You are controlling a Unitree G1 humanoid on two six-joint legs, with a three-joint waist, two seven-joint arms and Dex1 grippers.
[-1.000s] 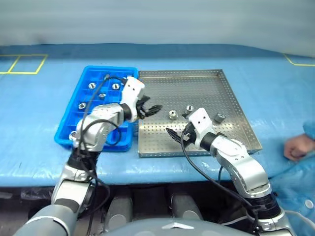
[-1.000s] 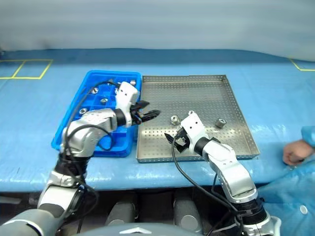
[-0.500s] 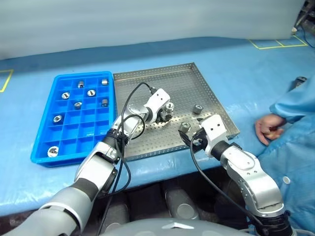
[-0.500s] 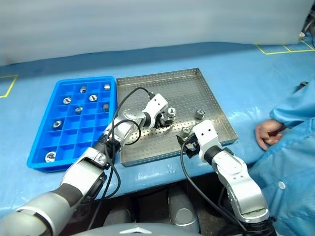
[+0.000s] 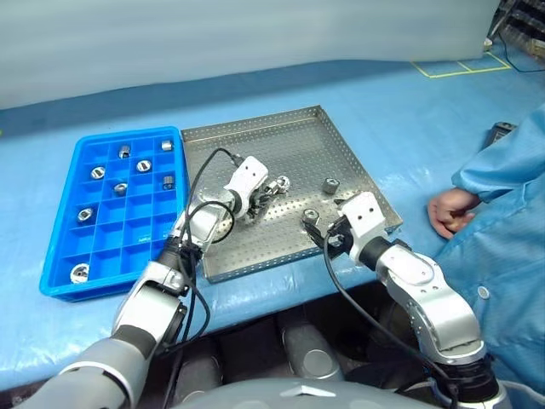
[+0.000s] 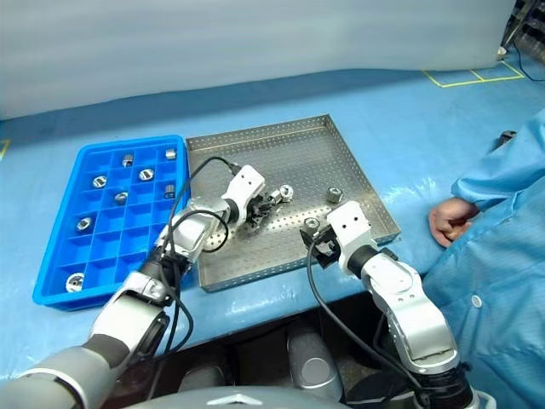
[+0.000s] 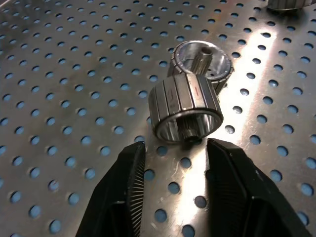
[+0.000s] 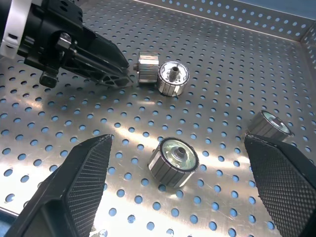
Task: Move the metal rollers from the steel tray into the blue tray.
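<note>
A: Left wrist view: the left end effector is standing narrowly parted, empty, a ribbed metal roller lying just ahead on the steel tray.
B: Looking hard, slippery; I'd be gripping its ribbed flanks.

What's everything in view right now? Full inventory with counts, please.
Grey perforated steel tray: 1, grey, middle of the table.
Bright blue plastic compartment tray: 1, blue, beside the steel tray on the robot's left.
Shiny silver metal rollers in the steel tray: 4; two touching, one ahead of the right gripper, one near the rim.
Rollers in the blue tray: 8, silver, one to a compartment.
Blue table cover: 1, with yellow tape marks at the far corner.
Small dark object: 1, on the cover, cannot identify.
Person's hand: 1, blue sleeve, resting on the table.
Left gripper: black fingers apart, just short of the touching pair.
Right gripper: fingers wide apart.
</note>
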